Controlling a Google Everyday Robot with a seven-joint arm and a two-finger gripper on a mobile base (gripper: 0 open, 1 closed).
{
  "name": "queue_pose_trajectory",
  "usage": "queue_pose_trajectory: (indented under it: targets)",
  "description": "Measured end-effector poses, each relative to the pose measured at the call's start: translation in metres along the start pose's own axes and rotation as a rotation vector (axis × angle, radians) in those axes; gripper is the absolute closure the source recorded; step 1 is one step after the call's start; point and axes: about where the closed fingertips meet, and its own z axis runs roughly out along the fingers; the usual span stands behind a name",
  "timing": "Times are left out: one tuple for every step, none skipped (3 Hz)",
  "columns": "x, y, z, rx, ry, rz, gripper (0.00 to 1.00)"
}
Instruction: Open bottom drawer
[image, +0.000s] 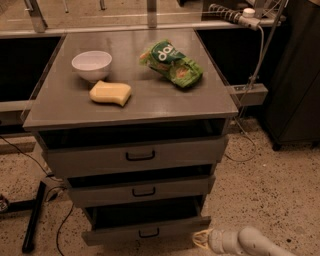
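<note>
The gripper (200, 239) sits at the lower right of the frame, low over the floor, its pale yellowish tip pointing left and just beside the right end of the bottom drawer (120, 234). The tip is slightly spread; whether it touches the drawer front cannot be told. Behind it the white arm (250, 243) runs off toward the bottom right corner. The bottom drawer is at the lower centre of the frame, the lowest of three grey fronts, and it stands partly pulled out, with a dark hollow showing behind its front panel. Its small black handle (149, 233) is free, well to the left of the gripper. Above it come the middle drawer (100, 195) and then the top drawer (90, 161), each with a black bar handle at its centre. On the grey cabinet top (165, 102) in the upper half of the frame stand a white bowl (92, 65) at the left, a yellow sponge (110, 93) just in front of it, and a green snack bag (171, 63) lying to the right. A black stand leg (34, 216) lies on the speckled floor (280, 190) at the lower left.
</note>
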Motion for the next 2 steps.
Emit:
queue_pose_trajectory:
  targets:
    - [0.0000,0.0000,0.0000,0.000,0.000,0.000,0.59]
    - [-0.0010,-0.0042,0.0050,-0.012,0.004,-0.004,0.35]
